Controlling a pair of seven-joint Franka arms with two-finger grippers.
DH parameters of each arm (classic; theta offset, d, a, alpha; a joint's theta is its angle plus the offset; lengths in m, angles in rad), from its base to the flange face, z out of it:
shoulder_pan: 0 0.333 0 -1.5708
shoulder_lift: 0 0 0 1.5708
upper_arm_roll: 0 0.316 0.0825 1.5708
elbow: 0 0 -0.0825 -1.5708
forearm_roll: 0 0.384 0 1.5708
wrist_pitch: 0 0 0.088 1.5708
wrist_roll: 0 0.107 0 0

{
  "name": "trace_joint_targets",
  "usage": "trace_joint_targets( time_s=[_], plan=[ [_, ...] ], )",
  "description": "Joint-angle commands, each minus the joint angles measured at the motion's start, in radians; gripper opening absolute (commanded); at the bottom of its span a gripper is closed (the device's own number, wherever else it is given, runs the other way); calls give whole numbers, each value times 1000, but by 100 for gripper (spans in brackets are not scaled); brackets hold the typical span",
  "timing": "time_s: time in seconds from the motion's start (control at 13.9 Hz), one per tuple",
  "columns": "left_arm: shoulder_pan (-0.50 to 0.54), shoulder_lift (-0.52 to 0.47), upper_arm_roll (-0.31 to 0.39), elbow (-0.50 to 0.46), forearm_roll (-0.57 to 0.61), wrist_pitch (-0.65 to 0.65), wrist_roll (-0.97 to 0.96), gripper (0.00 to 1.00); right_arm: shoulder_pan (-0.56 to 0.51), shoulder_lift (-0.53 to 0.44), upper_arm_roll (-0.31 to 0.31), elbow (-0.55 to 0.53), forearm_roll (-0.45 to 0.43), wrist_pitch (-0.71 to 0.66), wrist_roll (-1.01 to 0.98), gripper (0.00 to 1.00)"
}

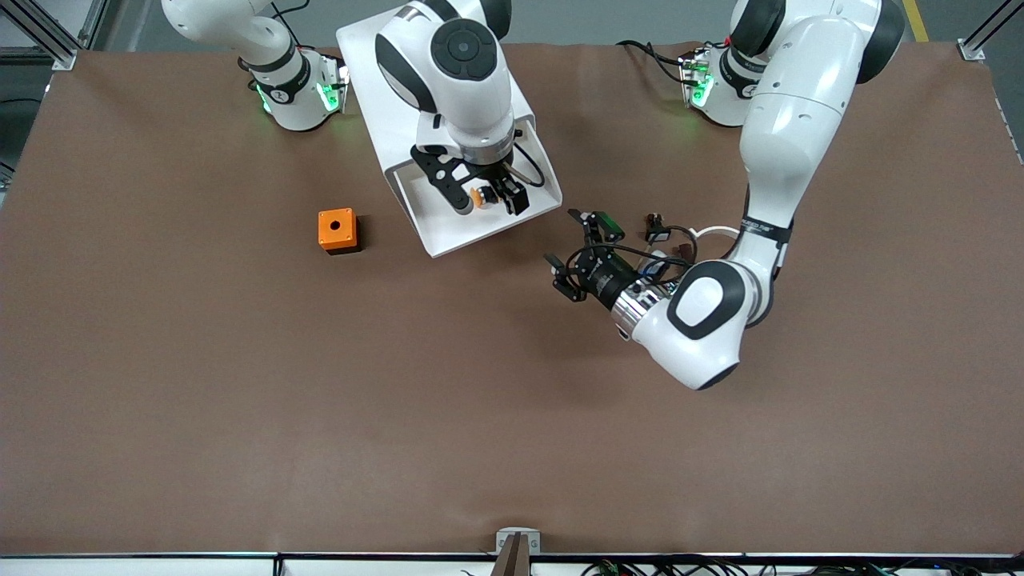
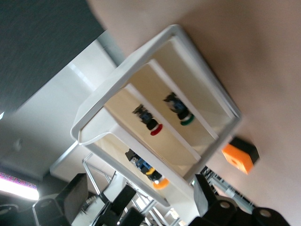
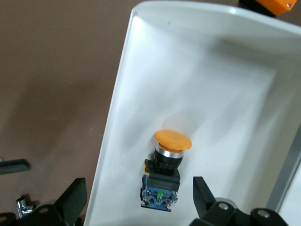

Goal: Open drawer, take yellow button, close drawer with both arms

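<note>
I have the right gripper hanging over the pulled-out white drawer, its fingers spread wide and holding nothing. The button lies on the drawer floor between them, orange cap toward twelve o'clock in the right wrist view and blue base toward six, with neither finger touching it. My left gripper sits above the brown table just off the drawer's front at about four o'clock from it in the front view, jaws also wide and empty. Through the left wrist camera I see the cabinet shelves holding a red-capped button and a green-capped button. An orange box stands on the table at nine o'clock from the drawer.
</note>
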Motion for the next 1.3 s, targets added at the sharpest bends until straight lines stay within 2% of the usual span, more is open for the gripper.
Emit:
trace_joint_targets(
  time_s=[0.0,0.14,0.43,0.65,0.72,0.86,1.01,1.15,1.23],
  plan=[
    [-27,-7,53,68,49,15,155,99,33,16,-14,7,2,0,55,100],
    [-37,-47,57,69,126,91,274,99,42,30,-14,7,2,0,64,100],
    [-121,-124,58,67,334,266,436,99,47,41,-14,4,0,-8,80,99],
    [-164,-152,55,61,496,407,485,99,50,50,-14,4,0,-10,98,96],
    [-184,-153,55,61,558,443,487,99,60,52,-14,3,0,-10,98,92],
    [-210,-173,49,59,686,506,491,99,63,62,-16,4,-1,-10,98,81],
    [-238,-173,49,58,755,549,491,99,67,67,-16,4,-1,-20,100,65],
    [-245,-171,49,58,790,572,490,99,65,67,-16,4,-6,-34,96,38],
    [-251,-168,49,56,810,580,490,99,65,67,-16,6,-13,-43,95,18]
  ],
)
